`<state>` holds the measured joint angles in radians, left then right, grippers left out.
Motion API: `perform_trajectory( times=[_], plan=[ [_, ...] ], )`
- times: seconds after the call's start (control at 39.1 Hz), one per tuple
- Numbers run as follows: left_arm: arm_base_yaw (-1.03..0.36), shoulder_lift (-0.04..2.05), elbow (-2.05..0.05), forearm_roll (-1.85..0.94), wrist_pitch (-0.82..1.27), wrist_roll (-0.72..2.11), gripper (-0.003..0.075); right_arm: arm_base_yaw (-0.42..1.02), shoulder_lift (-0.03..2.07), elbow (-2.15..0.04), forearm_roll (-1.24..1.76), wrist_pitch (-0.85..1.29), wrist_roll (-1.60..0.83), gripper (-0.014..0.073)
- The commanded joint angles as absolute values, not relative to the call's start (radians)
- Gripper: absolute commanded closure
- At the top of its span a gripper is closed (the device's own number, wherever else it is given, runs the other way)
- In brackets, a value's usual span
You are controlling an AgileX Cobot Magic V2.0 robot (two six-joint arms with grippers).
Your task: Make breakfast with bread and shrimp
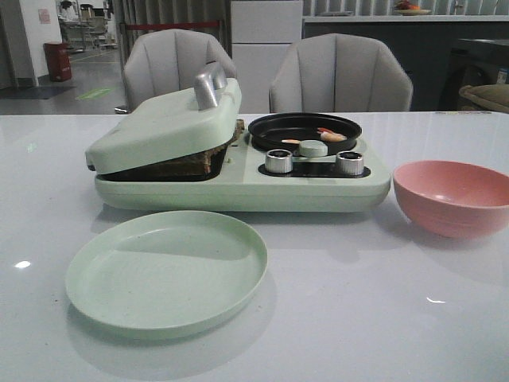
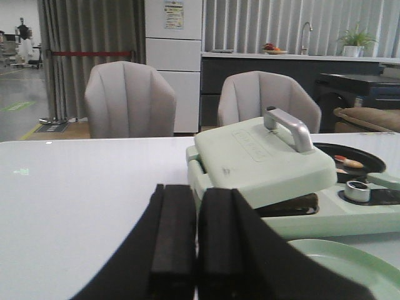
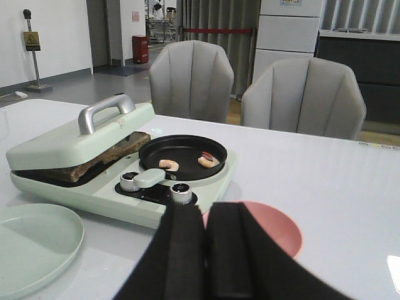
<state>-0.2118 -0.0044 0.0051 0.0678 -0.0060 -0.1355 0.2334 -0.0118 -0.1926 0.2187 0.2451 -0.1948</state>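
Observation:
A pale green breakfast maker (image 1: 238, 187) stands mid-table, its lid (image 1: 167, 123) resting tilted on the bread (image 1: 213, 157), whose dark crust shows under the lid's edge; the bread also shows in the right wrist view (image 3: 100, 159) and the left wrist view (image 2: 290, 204). Two shrimp (image 1: 332, 136) lie in the black round pan (image 1: 305, 127), also seen in the right wrist view (image 3: 169, 165). Neither gripper shows in the front view. My left gripper (image 2: 197, 187) is shut and empty, left of the maker. My right gripper (image 3: 206, 209) is shut and empty, near the pink bowl (image 3: 275, 228).
An empty pale green plate (image 1: 167, 270) lies in front of the maker. A pink bowl (image 1: 453, 195) stands at its right. Two silver knobs (image 1: 278, 161) sit on the maker's front. Two grey chairs (image 1: 338, 72) stand behind the white table.

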Motion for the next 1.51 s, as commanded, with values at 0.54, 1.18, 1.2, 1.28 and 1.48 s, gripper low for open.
perform_trajectory(
  times=[0.54,1.18,1.2,1.28,1.48],
  plan=[
    [-0.127,-0.023,0.027,0.07,-0.088,-0.152,0.0606,0.234,0.008,-0.215,0.214,0.167,-0.206,0.0455],
    [-0.132,-0.022,0.027,0.07,-0.088,-0.152,0.0606,0.234,0.008,-0.215,0.214,0.167,-0.206,0.0455],
    [-0.132,-0.022,0.027,0.07,-0.088,-0.152,0.0606,0.234,0.008,-0.215,0.214,0.167,-0.206,0.0455],
    [-0.132,-0.022,0.027,0.07,-0.088,-0.152,0.0606,0.234,0.008,-0.214,0.214,0.166,-0.206,0.0455],
    [-0.132,-0.022,0.027,0.07,-0.088,-0.152,0.0606,0.192,0.008,-0.151,0.091,0.106,-0.204,0.0455]
  ],
)
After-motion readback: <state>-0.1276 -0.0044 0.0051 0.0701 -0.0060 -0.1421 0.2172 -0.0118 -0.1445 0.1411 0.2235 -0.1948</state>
